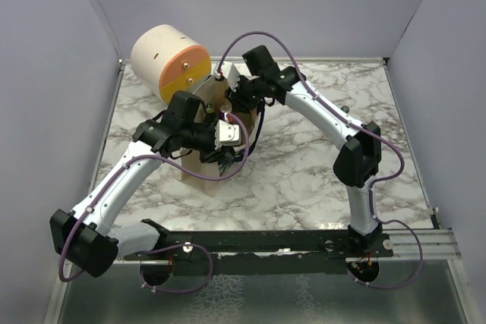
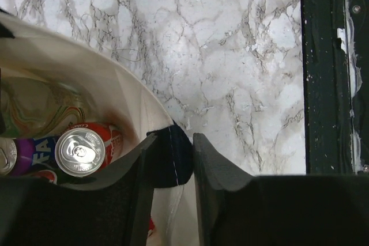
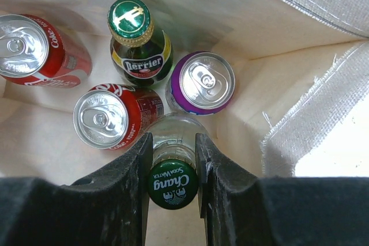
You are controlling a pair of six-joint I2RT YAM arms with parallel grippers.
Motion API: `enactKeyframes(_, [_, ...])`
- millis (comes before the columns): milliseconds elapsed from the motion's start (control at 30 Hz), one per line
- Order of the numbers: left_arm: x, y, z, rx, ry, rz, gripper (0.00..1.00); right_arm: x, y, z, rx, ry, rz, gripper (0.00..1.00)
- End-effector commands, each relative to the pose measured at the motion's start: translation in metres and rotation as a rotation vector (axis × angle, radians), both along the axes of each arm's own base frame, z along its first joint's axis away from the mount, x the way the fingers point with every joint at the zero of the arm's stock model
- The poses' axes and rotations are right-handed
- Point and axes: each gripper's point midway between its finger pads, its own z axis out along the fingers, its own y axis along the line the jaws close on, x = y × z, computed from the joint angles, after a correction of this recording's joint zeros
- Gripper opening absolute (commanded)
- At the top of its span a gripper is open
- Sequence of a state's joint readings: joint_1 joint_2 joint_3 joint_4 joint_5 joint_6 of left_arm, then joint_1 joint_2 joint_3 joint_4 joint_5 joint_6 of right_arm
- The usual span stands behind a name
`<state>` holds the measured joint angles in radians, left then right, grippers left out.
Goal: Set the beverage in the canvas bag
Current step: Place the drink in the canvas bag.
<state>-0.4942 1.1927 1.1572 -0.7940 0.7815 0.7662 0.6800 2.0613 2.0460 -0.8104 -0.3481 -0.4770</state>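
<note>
Lowering the drink: the right gripper (image 3: pixel 173 142) is clamped on the neck of a green-capped Chang soda water bottle (image 3: pixel 172 184), which stands upright well inside the canvas bag (image 3: pixel 271 84), so the placing step appears nearly done. Whether the bottle's base is on the bag floor cannot be told from the wrist view. The left gripper (image 2: pixel 174 142) straddles the bag's navy strap (image 2: pixel 173 165) at the rim, apparently to keep the mouth open; whether its fingers pinch the strap or merely flank it is unclear. The next move likely calls for letting the bottle down until it rests, parting the fingers and lifting straight up. Space is tight: a red cola can (image 3: pixel 109 119) sits just beside the bottle, with a purple-rimmed can (image 3: pixel 203 82) and a Perrier bottle (image 3: pixel 135 38) close behind and a second red can (image 3: pixel 29 47) further off, so any sideways drift risks toppling one. The loose cloth wall could also snag a rising finger. A cream-and-orange drum (image 1: pixel 171 62) lies behind the bag on the marble table (image 2: pixel 219 56).
</note>
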Motion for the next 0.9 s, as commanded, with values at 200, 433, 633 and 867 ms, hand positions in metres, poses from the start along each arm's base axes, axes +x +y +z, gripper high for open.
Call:
enactKeyframes(200, [-0.004,0.010,-0.002,-0.007,0.029,0.026,0.56,-0.002,-0.001,0.018,0.024,-0.060,0.007,0.01])
enactKeyframes(433, [-0.004,0.007,0.000,-0.027,0.031,0.009,0.54,0.002,-0.002,0.004,-0.009,-0.063,0.006,0.01])
enactKeyframes(633, [-0.005,0.006,0.000,-0.033,0.037,0.001,0.48,0.011,-0.008,-0.013,-0.067,-0.093,-0.001,0.01])
enactKeyframes(867, [-0.005,0.007,-0.001,-0.029,0.036,0.002,0.43,0.021,-0.013,-0.022,-0.077,-0.068,-0.033,0.01])
